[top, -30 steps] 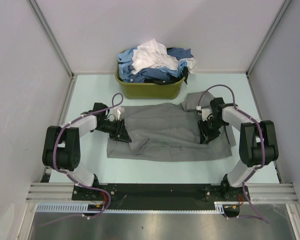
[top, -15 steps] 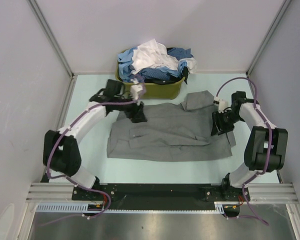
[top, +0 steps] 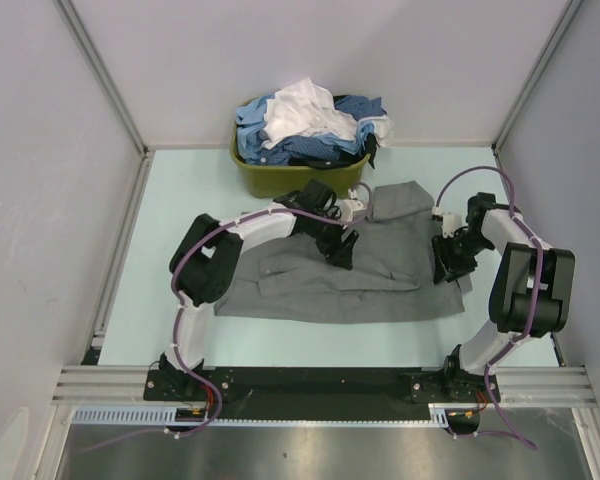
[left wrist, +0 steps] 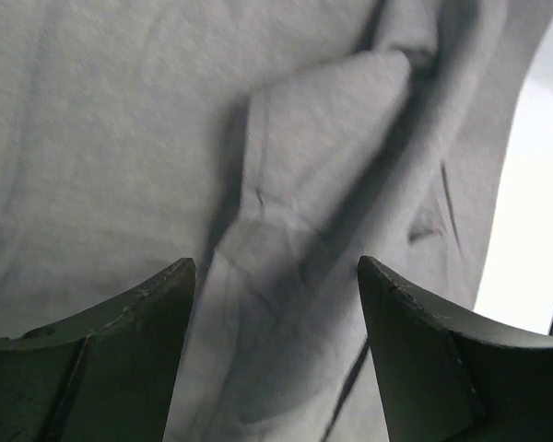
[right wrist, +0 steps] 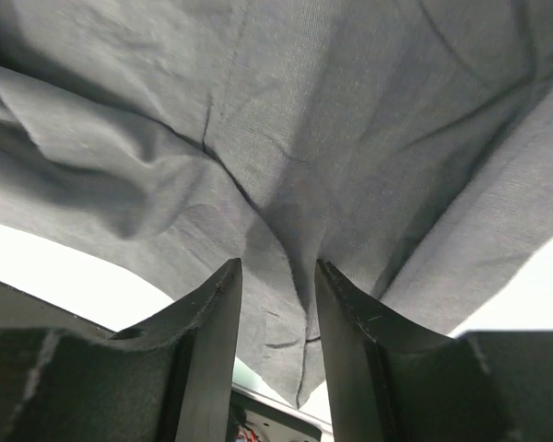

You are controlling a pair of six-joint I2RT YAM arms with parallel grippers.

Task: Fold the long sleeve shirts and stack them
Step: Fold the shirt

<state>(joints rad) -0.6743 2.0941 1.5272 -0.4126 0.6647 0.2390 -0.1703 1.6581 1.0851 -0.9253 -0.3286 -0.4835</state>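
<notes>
A plain mid-grey long sleeve shirt (top: 310, 292) lies spread across the table's middle, with a folded part at its far right (top: 400, 200). My left gripper (top: 342, 252) hovers over the shirt's upper middle. In the left wrist view the left gripper (left wrist: 275, 267) has its jaws wide apart and empty above rumpled grey cloth (left wrist: 120, 138). My right gripper (top: 448, 265) is at the shirt's right edge. In the right wrist view the right gripper (right wrist: 275, 267) has its jaws close together, with grey cloth (right wrist: 350, 110) lying below them. Blue and white shirts (top: 305, 125) are heaped in the basket.
An olive-green basket (top: 300, 182) stands at the back centre, just beyond the grey shirt. Grey walls enclose the table on the left, right and back. The arm bases and a metal rail (top: 320, 385) run along the near edge.
My left arm swung from the shirt's left side, up past the far left corner, to over its upper middle. My right gripper shifted right toward the shirt's right edge.
</notes>
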